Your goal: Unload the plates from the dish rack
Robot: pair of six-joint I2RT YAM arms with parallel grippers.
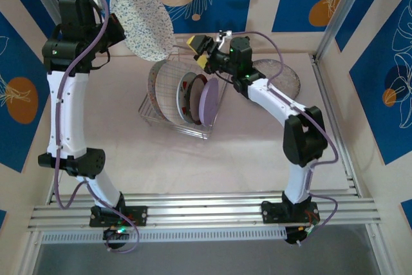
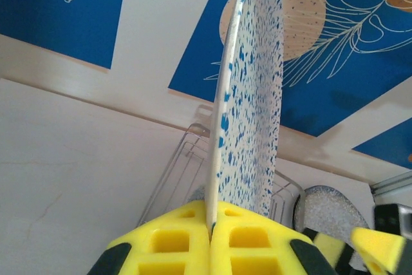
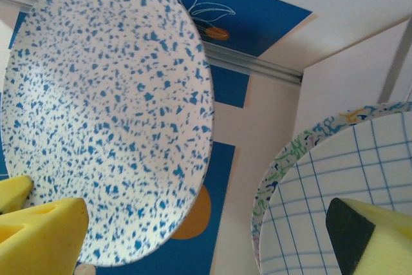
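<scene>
The left gripper (image 2: 211,227) is closed on the rim of the blue-speckled plate (image 1: 141,20), held tilted above the far-left corner of the rack (image 1: 149,111). The right gripper (image 1: 199,53), wide open and empty, moves level toward the speckled plate. Risk: the rim-only pinch may let the plate pivot, slip, or strike the nearby right gripper.

White arms (image 1: 67,114), black joints (image 1: 302,136), lilac cables (image 1: 56,172); the left hand (image 2: 211,230) and right hand (image 1: 198,53) carry yellow foam pads (image 2: 167,243).
</scene>
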